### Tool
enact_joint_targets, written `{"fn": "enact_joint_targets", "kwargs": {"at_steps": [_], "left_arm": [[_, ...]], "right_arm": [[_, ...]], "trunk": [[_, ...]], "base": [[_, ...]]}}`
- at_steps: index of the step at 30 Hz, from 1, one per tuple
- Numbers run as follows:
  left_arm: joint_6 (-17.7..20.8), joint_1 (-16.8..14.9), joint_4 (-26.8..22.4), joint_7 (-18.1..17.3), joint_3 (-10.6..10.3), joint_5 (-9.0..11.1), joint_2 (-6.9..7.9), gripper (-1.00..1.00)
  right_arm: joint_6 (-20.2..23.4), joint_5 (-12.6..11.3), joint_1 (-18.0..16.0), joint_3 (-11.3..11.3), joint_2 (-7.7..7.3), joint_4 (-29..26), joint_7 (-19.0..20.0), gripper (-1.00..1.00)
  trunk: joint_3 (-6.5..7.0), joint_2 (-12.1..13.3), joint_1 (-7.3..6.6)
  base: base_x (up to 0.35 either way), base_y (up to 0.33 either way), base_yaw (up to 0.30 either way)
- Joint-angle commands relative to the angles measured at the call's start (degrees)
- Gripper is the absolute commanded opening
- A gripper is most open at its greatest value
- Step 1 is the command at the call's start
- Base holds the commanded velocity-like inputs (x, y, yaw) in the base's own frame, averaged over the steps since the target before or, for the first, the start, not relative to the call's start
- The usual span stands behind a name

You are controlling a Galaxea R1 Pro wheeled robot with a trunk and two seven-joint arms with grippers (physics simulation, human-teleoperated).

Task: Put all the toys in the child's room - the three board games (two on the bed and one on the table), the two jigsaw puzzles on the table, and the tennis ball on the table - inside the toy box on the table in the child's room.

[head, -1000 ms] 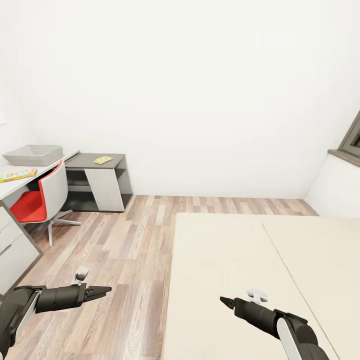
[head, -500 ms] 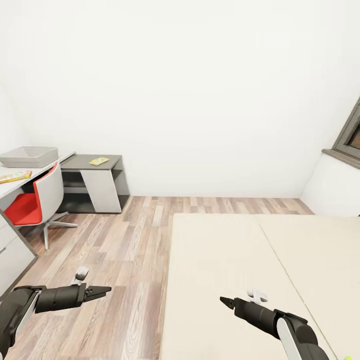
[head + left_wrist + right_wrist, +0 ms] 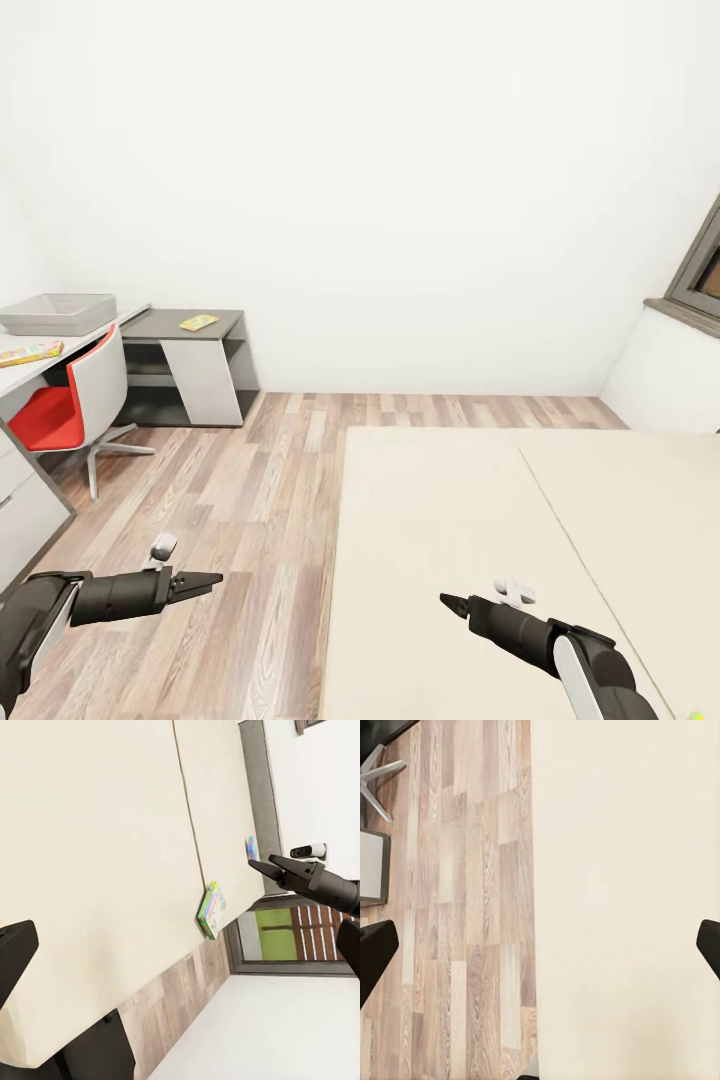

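From the head, the grey toy box point(image 3: 57, 313) sits far off on the left on the light table point(image 3: 20, 375), with a flat colourful game point(image 3: 30, 352) lying near it and a small yellow-green flat thing point(image 3: 198, 322) on the lower dark counter point(image 3: 190, 325) (too small to tell what it is), while the left claw point(image 3: 208, 578) hangs over the wood floor point(image 3: 250, 500) and the right claw point(image 3: 450, 603) over the cream bed point(image 3: 500, 530), both with tips apart. From the left wrist, a green and yellow board game point(image 3: 212, 910) and a smaller blue one point(image 3: 250, 848) lie flat on the bed by its far edge, close to the right claw's open tips. From the right wrist, the bed's edge meets the floor beside a chair leg point(image 3: 379, 772).
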Motion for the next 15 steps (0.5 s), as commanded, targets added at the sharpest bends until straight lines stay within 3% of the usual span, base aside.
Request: {"fn": "enact_joint_targets", "kwargs": {"at_steps": [1,10,15], "left_arm": [[0.6,-0.04,-0.01,-0.22,0.02,-0.04,0.01,1.0],[0.6,-0.04,-0.01,-0.23,0.02,-0.04,0.02,1.0],[0.6,-0.03,-0.01,-0.22,0.02,-0.04,0.05,1.0]], "right_arm": [[0.33,0.01,-0.05,-0.1,0.01,-0.04,0.24,1.0],[0.37,0.01,-0.05,-0.1,0.01,-0.04,0.25,1.0],[0.39,0.01,-0.05,-0.1,0.01,-0.04,0.25,1.0]], "trunk": [[-0.12,-0.12,0.03],[-0.1,-0.12,0.03],[0.09,-0.12,0.03]], "base": [[0.0,0.0,0.0],[0.0,0.0,-0.008],[0.0,0.0,-0.109]]}}
